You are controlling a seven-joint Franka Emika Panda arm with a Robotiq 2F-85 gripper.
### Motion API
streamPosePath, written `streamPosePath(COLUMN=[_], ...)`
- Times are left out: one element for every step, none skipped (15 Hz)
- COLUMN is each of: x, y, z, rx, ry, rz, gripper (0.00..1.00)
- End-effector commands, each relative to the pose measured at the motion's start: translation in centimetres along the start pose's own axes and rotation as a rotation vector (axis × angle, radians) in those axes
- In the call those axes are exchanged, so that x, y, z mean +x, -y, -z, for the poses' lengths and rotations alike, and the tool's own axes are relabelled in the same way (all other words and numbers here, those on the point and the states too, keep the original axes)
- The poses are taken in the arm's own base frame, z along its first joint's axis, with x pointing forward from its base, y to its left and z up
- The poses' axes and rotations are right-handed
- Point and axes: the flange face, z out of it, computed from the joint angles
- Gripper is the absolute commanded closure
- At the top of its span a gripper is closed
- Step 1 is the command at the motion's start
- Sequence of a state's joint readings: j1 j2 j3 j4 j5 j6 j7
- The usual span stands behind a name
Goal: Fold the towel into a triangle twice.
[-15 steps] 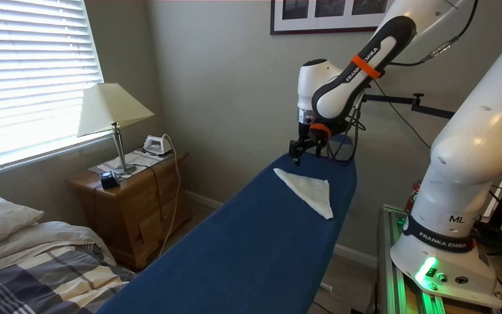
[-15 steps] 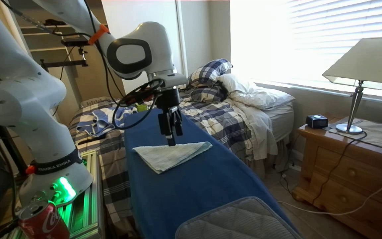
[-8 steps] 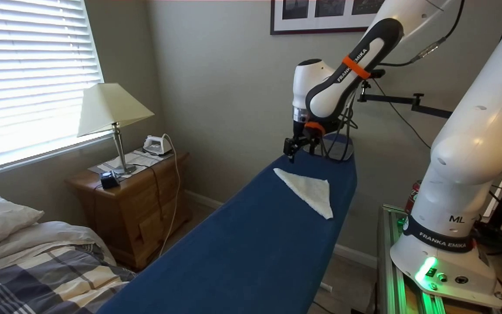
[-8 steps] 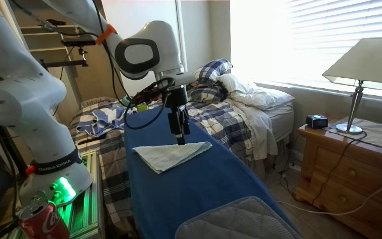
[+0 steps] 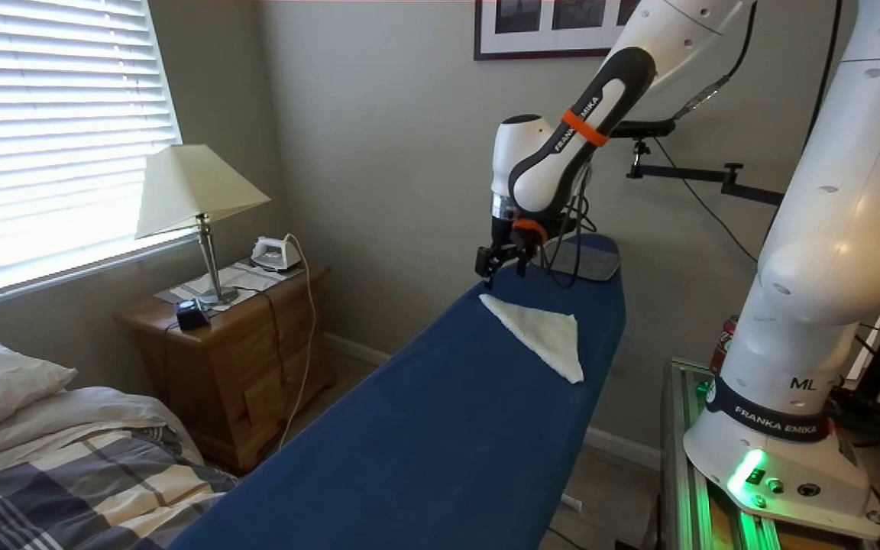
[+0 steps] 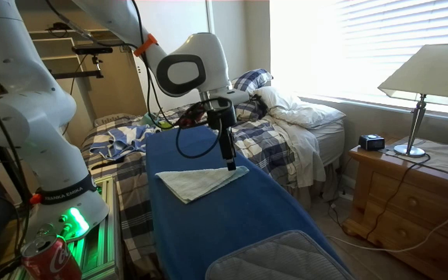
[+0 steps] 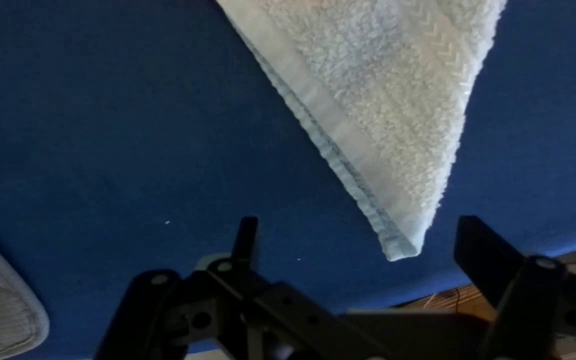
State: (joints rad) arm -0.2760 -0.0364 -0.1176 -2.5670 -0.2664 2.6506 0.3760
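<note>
A small white towel, folded into a triangle, lies flat on the blue ironing board in both exterior views point(image 5: 543, 336) point(image 6: 193, 186) and fills the upper part of the wrist view point(image 7: 388, 105). Along one side its two layers' edges lie slightly apart. My gripper is open and empty, with its fingers pointing down, in both exterior views point(image 5: 505, 278) point(image 6: 230, 167). In the wrist view, the gripper's fingertips point(image 7: 358, 222) stand wide apart, one on each side of the towel's narrow corner. The fingers do not appear to touch the cloth. Their exact height above it cannot be told.
The blue ironing board point(image 5: 409, 428) runs between the bed point(image 6: 309, 136) and the robot base. A grey quilted pad point(image 6: 274, 256) lies on its end. A wooden nightstand point(image 5: 257, 374) holds a lamp, a clock and an iron point(image 5: 276, 254). A red can point(image 6: 51, 258) stands near the base.
My gripper has moved along the towel's side, away from the robot base, to its far corner. It has turned somewhat. The towel has not moved.
</note>
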Motion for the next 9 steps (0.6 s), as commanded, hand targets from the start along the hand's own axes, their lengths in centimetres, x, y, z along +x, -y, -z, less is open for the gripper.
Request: streamPosePath(x=[1.7,2.0,2.3,2.5,2.7,2.9,3.2,3.4,3.5], y=[1.4,1.7,2.0,2.2,2.4,2.5,2.6,2.7,2.8], z=[-1.2,-1.4,-1.6,-1.8,-1.9,-2.2,-2.4,-2.6,-2.8], rx=[0.042,0.048,0.053,0.057,0.059,0.061,0.061,0.061,0.063], ry=[0.007,0.006,0.009,0.012,0.014,0.018,0.018,0.02,0.023], rz=[0.032,0.036,0.041,0.045,0.047,0.049,0.052,0.054,0.057], gripper=[0.0,0.0,0.03,0.08,0.08,0.13,0.12,0.27,0.37])
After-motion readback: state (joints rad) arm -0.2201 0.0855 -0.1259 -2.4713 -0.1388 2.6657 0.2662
